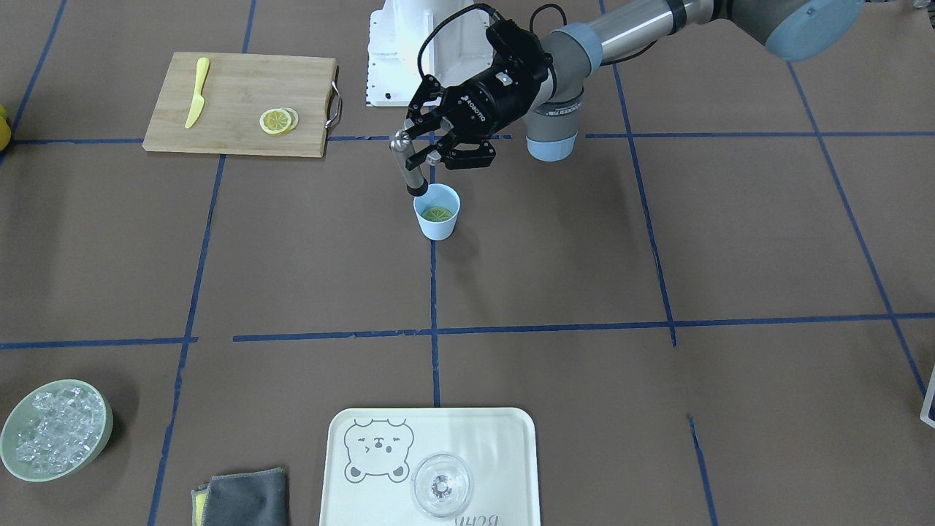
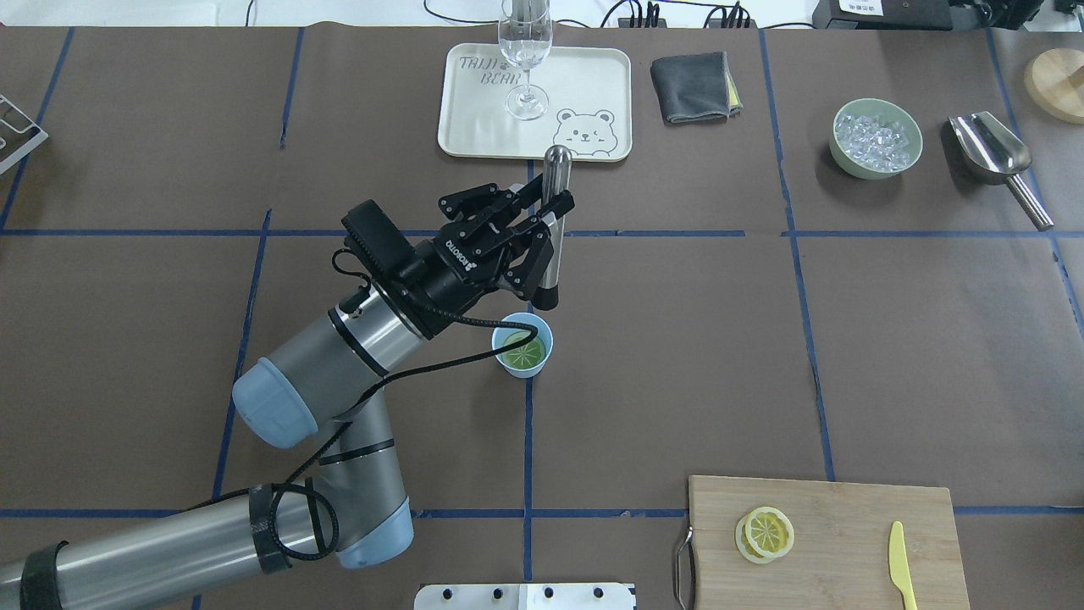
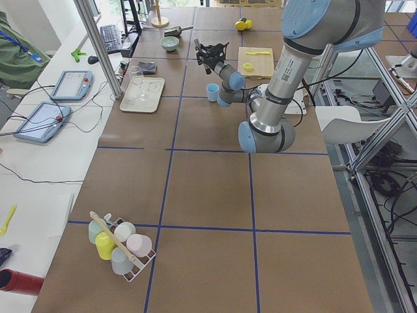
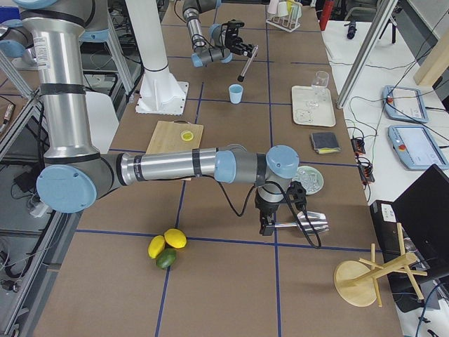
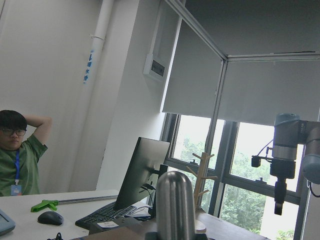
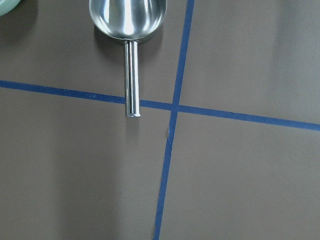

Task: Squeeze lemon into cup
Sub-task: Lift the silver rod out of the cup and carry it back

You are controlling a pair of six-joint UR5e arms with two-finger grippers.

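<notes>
In the overhead view the left tool (image 2: 546, 227) sits on the left, clamped across the middle of the smooth steel muddler rod with a black end (image 2: 556, 174). The rod is tilted with its black end down. That end hangs near the rim of the small pale-blue tapered plastic cup (image 1: 437, 228). As far as I can tell it is above the rim and not inside. The thin round yellow lemon slice (image 2: 522, 350) lies flat on the cup's bottom and looks greenish against the blue.

I judge the slice to be soft, wet and slippery. There is nothing to pinch down there, so I would press it straight down through its centre with the black end. The cup looks light and nothing steadies it, so an off-centre push could tip it or slide it across the brown tabletop (image 2: 677, 381). The polished rod may also slip up through the fingers under load.

Further right, two spare lemon slices (image 2: 765, 534) overlap on the bamboo cutting board (image 2: 847, 508), near a yellow plastic knife (image 2: 902, 566). At the far right the right tool (image 4: 279, 223) hovers over the handle of the steel scoop (image 6: 127, 15). Only a side view shows this tool, so I cannot tell whether it is open.
</notes>
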